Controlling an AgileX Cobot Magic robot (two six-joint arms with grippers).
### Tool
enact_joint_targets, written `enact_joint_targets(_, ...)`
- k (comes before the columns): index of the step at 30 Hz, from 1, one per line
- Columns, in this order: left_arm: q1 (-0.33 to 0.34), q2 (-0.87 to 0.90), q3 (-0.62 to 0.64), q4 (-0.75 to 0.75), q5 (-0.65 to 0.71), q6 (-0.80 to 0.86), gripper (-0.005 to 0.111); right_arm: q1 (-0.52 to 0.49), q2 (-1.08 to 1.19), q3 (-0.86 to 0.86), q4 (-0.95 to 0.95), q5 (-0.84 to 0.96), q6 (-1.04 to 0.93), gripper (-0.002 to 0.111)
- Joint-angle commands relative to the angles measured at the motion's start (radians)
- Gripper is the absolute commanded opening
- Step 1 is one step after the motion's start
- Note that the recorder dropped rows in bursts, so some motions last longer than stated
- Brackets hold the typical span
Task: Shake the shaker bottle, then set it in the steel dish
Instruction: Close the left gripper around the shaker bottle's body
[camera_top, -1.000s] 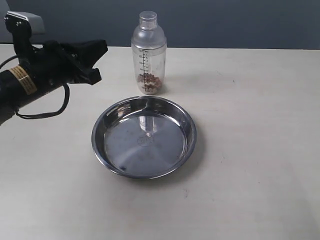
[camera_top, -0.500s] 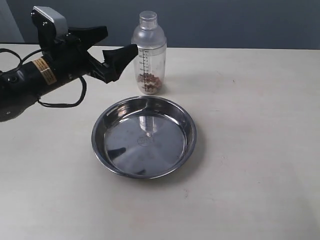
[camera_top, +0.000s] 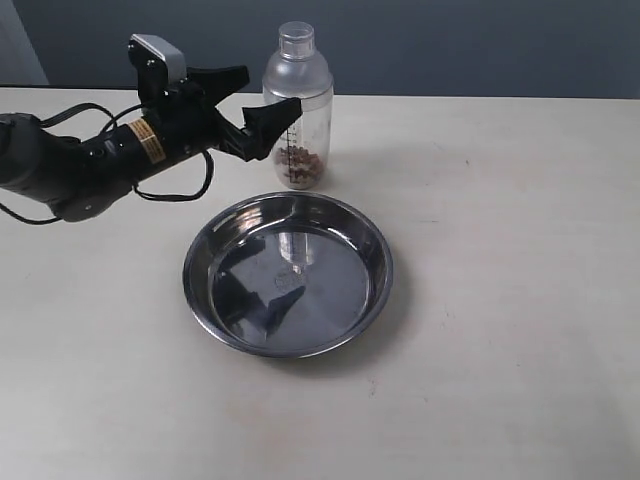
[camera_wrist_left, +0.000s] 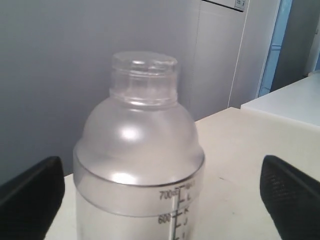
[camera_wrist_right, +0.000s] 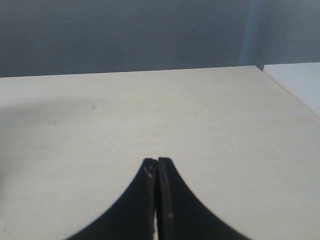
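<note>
Standing upright near the far edge of the table (camera_top: 500, 250), just behind the dish (camera_top: 330, 295), the bottle (camera_top: 305, 110) is not yet held. The left gripper (camera_top: 271, 89) faces it from the table's left side with jaws spread wide. The wrist view centres the bottle in the gap, one finger (camera_wrist_left: 30, 197) on each side, neither plainly touching. The right gripper (camera_wrist_right: 157, 172) has its jaws pressed together over bare table, holding nothing.

Risks, as I judge them:
- The near finger sits close to the bottle's wall, so a skewed advance could knock this tall, light bottle over.
- Closing high on the domed shoulder could squeeze the smooth plastic out of the grip.
- A loose hold during shaking could fling it.
- Setting it on the dish's rim would leave it tilted.
</note>
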Motion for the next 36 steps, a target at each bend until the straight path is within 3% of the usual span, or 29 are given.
enact_joint_targets(1, 0.0, 0.086, -0.095, 0.01, -0.012, -0.024, 0.106, -0.003, -0.005, 0.001, 0.001, -0.013, -0.002, -0.001)
enact_joint_targets(17, -0.002, 0.259, -0.322, 0.101, -0.012, -0.152, 0.106, -0.003, -0.005, 0.001, 0.001, -0.013, -0.002, -0.001)
enact_joint_targets(22, -0.06, 0.308, -0.402, 0.096, -0.006, -0.154, 0.106, -0.003, -0.005, 0.001, 0.001, -0.013, -0.002, -0.001)
enact_joint_targets(29, -0.101, 0.318, -0.447, 0.02, 0.142, -0.153, 0.104, -0.003, -0.005, 0.001, 0.001, -0.013, -0.002, -0.001)
enact_joint_targets(32, -0.101, 0.318, -0.447, -0.033, 0.159, -0.153, 0.093, -0.003, -0.005, 0.001, 0.001, -0.013, -0.002, -0.001)
enact_joint_targets(36, -0.101, 0.318, -0.447, 0.011, 0.127, -0.153, 0.053, -0.003, -0.005, 0.001, 0.001, -0.013, -0.002, -0.001)
